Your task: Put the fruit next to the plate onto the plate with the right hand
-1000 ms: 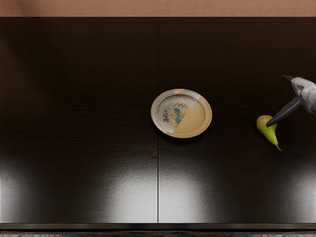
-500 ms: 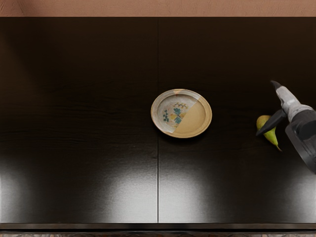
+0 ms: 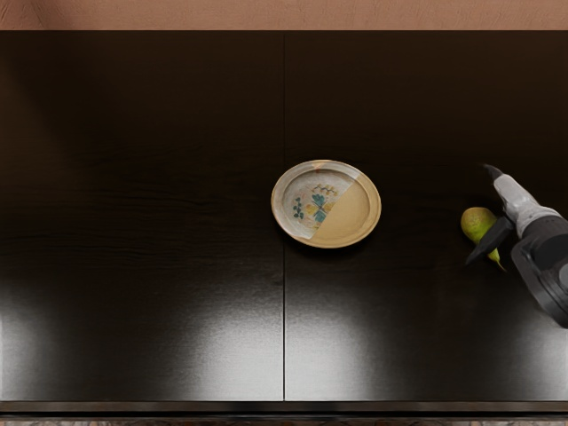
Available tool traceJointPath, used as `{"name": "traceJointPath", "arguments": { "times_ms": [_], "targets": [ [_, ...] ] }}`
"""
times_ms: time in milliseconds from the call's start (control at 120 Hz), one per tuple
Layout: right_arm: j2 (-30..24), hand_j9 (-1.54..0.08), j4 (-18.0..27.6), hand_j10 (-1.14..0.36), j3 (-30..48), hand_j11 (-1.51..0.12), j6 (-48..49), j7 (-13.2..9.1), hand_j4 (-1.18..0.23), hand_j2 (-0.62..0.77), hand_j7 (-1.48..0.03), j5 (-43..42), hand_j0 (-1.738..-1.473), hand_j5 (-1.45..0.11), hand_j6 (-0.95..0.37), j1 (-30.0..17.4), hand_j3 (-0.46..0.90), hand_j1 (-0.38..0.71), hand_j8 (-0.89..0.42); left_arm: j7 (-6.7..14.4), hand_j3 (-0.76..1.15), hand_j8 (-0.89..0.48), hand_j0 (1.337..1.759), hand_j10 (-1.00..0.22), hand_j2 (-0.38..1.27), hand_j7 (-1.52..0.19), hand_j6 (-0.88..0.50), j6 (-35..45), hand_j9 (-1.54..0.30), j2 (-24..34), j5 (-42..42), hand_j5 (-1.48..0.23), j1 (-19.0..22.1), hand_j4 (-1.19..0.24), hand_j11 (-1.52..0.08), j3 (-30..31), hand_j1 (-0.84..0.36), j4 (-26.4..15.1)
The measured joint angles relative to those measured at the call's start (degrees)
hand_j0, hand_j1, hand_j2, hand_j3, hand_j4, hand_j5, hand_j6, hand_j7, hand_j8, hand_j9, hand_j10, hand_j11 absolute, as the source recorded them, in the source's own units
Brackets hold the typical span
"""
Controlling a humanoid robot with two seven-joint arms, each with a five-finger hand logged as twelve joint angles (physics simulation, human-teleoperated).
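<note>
The right hand (image 3: 531, 232) is hovering with fingers spread, gripping nothing, and one dark finger is crossing the pear (image 3: 477, 220) just left of its palm. I'd be closing round the fat end, not the slippery taper. The pear is lying sideways, yellow-green, with the plate (image 3: 373, 209) sitting well beyond it.

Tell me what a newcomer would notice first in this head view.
The painted plate sits at the centre of the dark glossy table. Off to its right lies a green pear, and the right hand reaches in from the right edge, its fingers spread at the pear.
</note>
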Motion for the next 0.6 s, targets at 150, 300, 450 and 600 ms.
{"name": "traceJointPath", "arguments": {
  "times_ms": [150,300,450,600],
  "targets": [
    [-0.40,-0.12,-0.10,-0.09,0.04,-0.12,0.00,0.00,-0.09,-0.02,-0.12,-0.05,-1.658,-0.12,-0.10,0.62,0.00,-0.24,-0.10,0.00,0.00,0.00,1.658,0.00,0.00,0.00,0.00,0.00,0.00,0.00,0.00,0.00,0.00,0.00,0.00,0.00,0.35,0.00],
    [-0.43,-0.25,-0.17,-0.19,0.12,-0.25,0.00,0.00,-0.19,-0.03,-0.25,-0.02,-1.658,-0.25,-0.20,0.77,0.00,-0.12,-0.19,0.00,0.00,0.00,1.658,0.00,0.00,0.00,0.00,0.00,0.00,0.00,0.00,0.00,0.06,0.00,0.00,0.00,0.35,0.00],
    [-0.62,-0.31,-0.21,-0.24,0.11,-0.31,0.00,0.00,-0.24,-0.04,-0.31,0.01,-1.658,-0.31,-0.24,-0.12,0.00,-0.07,-0.24,0.00,0.00,0.00,1.658,0.00,0.00,0.00,0.00,0.00,0.00,0.00,0.00,0.00,0.00,0.00,0.00,0.01,0.35,0.00],
    [-0.68,-0.35,-0.23,-0.28,0.08,-0.35,0.00,0.00,-0.28,-0.05,-0.35,0.16,-1.658,-0.36,-0.28,-1.05,0.00,-0.02,-0.28,0.00,0.00,0.00,1.658,0.00,0.00,0.00,0.00,0.00,0.00,0.00,0.00,0.00,0.00,0.00,0.00,0.00,0.35,0.00]
  ]
}}
